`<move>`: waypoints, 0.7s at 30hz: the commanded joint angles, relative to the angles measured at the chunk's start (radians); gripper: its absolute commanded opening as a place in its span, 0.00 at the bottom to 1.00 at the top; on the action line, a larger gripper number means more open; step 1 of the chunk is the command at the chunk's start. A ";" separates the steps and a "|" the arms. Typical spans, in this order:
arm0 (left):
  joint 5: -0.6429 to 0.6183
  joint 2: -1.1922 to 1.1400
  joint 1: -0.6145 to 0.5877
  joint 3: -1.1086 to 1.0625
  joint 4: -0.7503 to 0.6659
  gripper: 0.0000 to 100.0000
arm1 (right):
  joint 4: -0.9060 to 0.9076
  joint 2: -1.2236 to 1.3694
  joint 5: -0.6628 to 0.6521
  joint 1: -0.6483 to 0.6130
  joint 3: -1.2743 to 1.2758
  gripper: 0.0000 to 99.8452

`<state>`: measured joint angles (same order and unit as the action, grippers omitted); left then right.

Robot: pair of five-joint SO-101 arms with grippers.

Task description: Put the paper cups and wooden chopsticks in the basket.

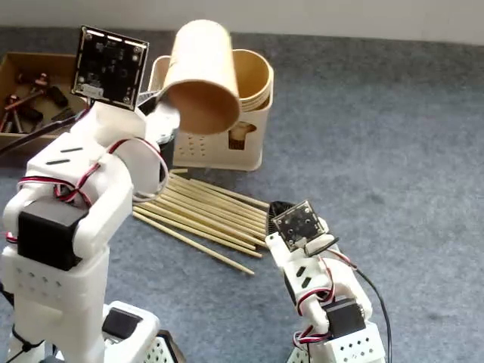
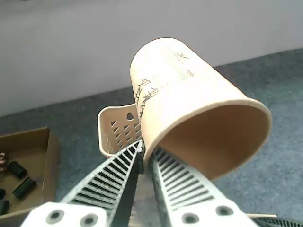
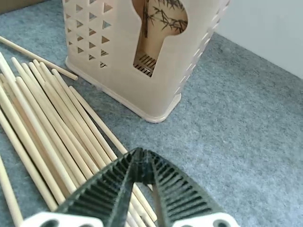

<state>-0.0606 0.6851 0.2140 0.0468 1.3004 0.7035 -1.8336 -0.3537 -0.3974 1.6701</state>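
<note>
My left gripper [image 1: 162,115] [image 2: 144,152] is shut on the rim of a tan paper cup [image 1: 198,76] [image 2: 199,118]. It holds the cup tilted in the air, mouth toward the near side, above the left part of the beige basket [image 1: 227,151] [image 2: 113,130] [image 3: 123,56]. More paper cups [image 1: 255,76] sit nested inside the basket. A bundle of wooden chopsticks [image 1: 204,215] [image 3: 42,123] lies on the grey carpet in front of the basket. My right gripper [image 1: 278,210] [image 3: 138,156] is shut, low over the right end of the chopsticks.
A cardboard box [image 1: 19,72] [image 2: 28,142] with small dark parts sits at the far left, beside the basket. Open grey carpet [image 1: 393,151] stretches to the right of the basket and chopsticks.
</note>
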 commanded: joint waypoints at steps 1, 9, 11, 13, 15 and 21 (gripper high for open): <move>-0.011 -0.027 0.051 0.031 -0.064 0.01 | -0.021 -0.005 -0.014 0.012 0.108 0.01; -0.011 -0.170 0.068 0.044 -0.089 0.01 | -0.021 -0.005 -0.014 0.012 0.108 0.01; -0.012 -0.185 0.070 0.051 -0.083 0.01 | -0.021 -0.005 -0.014 0.012 0.108 0.01; -0.012 -0.197 0.071 0.051 -0.081 0.01 | -0.021 -0.005 -0.014 0.012 0.108 0.01; -0.012 -0.213 0.070 0.047 -0.084 0.01 | -0.022 -0.005 -0.014 0.012 0.108 0.01; -0.006 -0.260 0.064 0.053 -0.089 0.01 | -0.022 -0.005 -0.014 0.012 0.108 0.01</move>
<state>-0.0606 0.4304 0.2662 0.0529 1.2359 0.7035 -1.8336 -0.3552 -0.3974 1.6701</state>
